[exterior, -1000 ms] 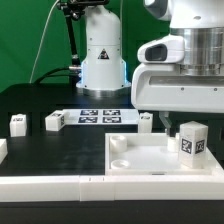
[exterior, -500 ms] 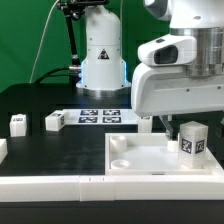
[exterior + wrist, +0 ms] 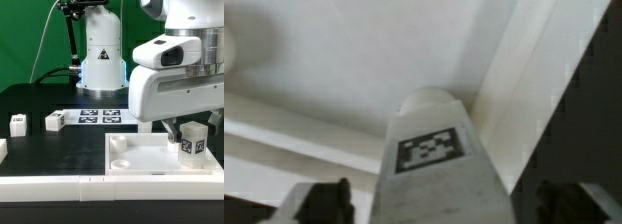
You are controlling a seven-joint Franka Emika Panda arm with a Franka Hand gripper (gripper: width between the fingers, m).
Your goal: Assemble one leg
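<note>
A leg (image 3: 194, 142), a small chunky white block with a black-and-white tag, stands upright in the near right corner of the white tray-like part (image 3: 140, 168). My gripper (image 3: 184, 129) hangs right over the leg's top. In the wrist view the leg (image 3: 438, 140) rises between my two dark fingers (image 3: 322, 202), with a gap showing on each side. The gripper (image 3: 446, 208) is open and not gripping. The tray's floor and rim (image 3: 331, 60) lie beneath.
Two more legs (image 3: 17, 123) (image 3: 55, 121) lie at the exterior view's left, and another (image 3: 147, 122) lies behind the tray. The marker board (image 3: 100, 116) lies in front of the robot base. A long white part (image 3: 40, 186) lies along the front edge.
My gripper has turned, and it is still over the leg's top. The leg has not moved.
</note>
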